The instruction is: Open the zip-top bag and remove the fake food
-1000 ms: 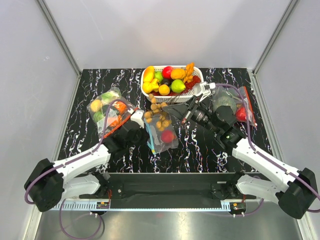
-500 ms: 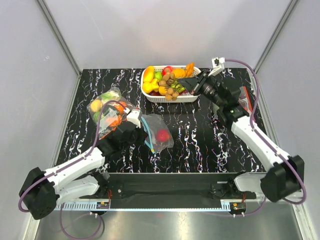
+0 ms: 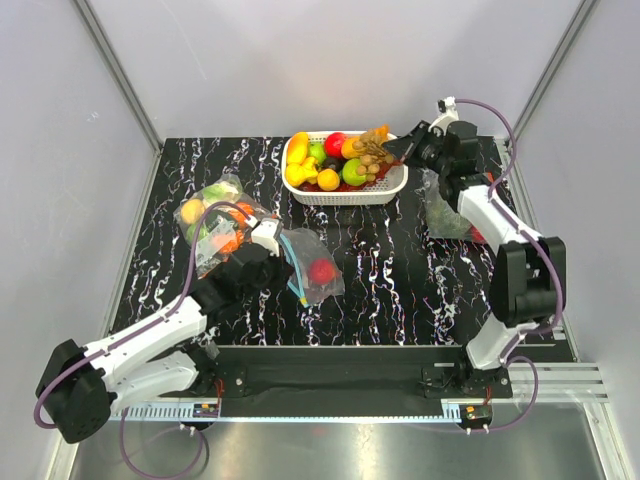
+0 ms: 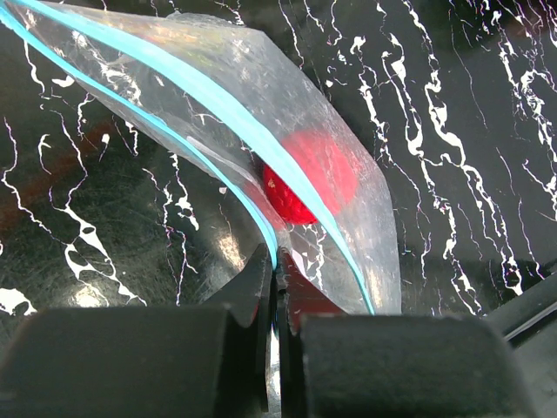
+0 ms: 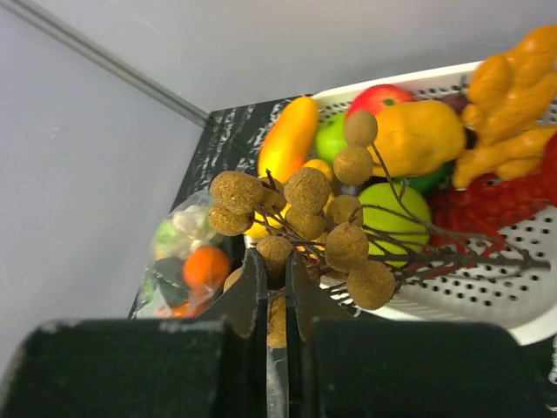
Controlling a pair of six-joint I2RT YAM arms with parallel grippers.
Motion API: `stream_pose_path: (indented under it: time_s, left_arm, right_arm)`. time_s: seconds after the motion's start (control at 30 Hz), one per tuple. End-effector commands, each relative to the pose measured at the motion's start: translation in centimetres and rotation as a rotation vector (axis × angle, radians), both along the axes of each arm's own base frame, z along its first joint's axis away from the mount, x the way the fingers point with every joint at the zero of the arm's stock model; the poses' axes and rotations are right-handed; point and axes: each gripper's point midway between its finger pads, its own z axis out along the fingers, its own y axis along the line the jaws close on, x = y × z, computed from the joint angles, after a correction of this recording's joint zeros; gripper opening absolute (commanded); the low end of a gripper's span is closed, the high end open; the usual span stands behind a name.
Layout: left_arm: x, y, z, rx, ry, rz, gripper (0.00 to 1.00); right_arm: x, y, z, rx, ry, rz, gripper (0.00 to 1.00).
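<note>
Hold the left gripper [image 4: 274, 259] pressed shut on the teal mouth strip of the zip-top bag [image 4: 287, 104]. The bag lies toward the near edge of the bench, left of centre, with the red fruit [image 4: 313, 174] inside. At the far edge, the right gripper [image 5: 275, 261] pinches the bunch of tan-brown balls [image 5: 305, 218] above the right end of the white basket [image 3: 335, 198]. Lower until the bunch settles among the fruit before you spread the fingers, then go back for the red fruit.

left arm [image 3: 150, 327] stretched forward, left fingers [image 4: 253, 292] pinched together, right arm [image 3: 497, 213] reaching back, right fingers [image 5: 251, 294] pressed together
</note>
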Motion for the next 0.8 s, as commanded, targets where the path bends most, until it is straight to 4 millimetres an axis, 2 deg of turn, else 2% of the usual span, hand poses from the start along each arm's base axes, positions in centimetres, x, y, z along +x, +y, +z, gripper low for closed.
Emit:
stream_pose_path:
  time_s: [0.0, 0.1, 0.13, 0.17, 0.23, 0.27, 0.37, 0.6, 0.77]
  left_arm:
    - [0.5, -0.2, 1.6, -0.020, -0.048, -0.008, 0.00]
    - [0.4, -0.1, 1.3, -0.018, -0.040, -0.008, 0.00]
    - [0.4, -0.2, 1.3, -0.018, -0.041, -0.010, 0.00]
    - [0.4, -0.2, 1.2, -0.019, -0.040, -0.009, 0.00]
    - [0.4, -0.1, 1.1, -0.016, -0.037, -0.008, 0.00]
    - [0.4, -0.1, 1.0, -0.014, -0.037, -0.009, 0.00]
    - [0.4, 0.0, 1.1, -0.009, -0.038, -0.010, 0.00]
    - [0.5, -0.1, 0.9, -0.006, -0.033, -0.011, 0.00]
    - [0.4, -0.1, 0.8, -0.006, -0.029, -0.010, 0.00]
  right_arm:
    - [2.0, -1.0, -0.1, -0.030, -0.027, 0.006, 0.00]
    - [3.3, -2.0, -1.3, -0.058, -0.009, -0.013, 0.00]
    - [3.8, -2.1, -2.5, -0.067, 0.014, -0.014, 0.00]
    - [4.2, -2.3, -2.5, -0.083, 0.005, -0.019, 0.00]
    - [5.0, -2.6, -4.4, -0.113, 0.047, -0.032, 0.00]
    - [5.4, -2.7, -4.5, -0.135, 0.039, -0.034, 0.00]
    - [6.1, -3.3, -6.5, -0.185, 0.069, -0.051, 0.00]
    - [6.7, -3.3, -10.1, -0.213, 0.119, -0.038, 0.00]
    - [6.5, -2.0, -11.2, -0.195, 0.143, 0.018, 0.00]
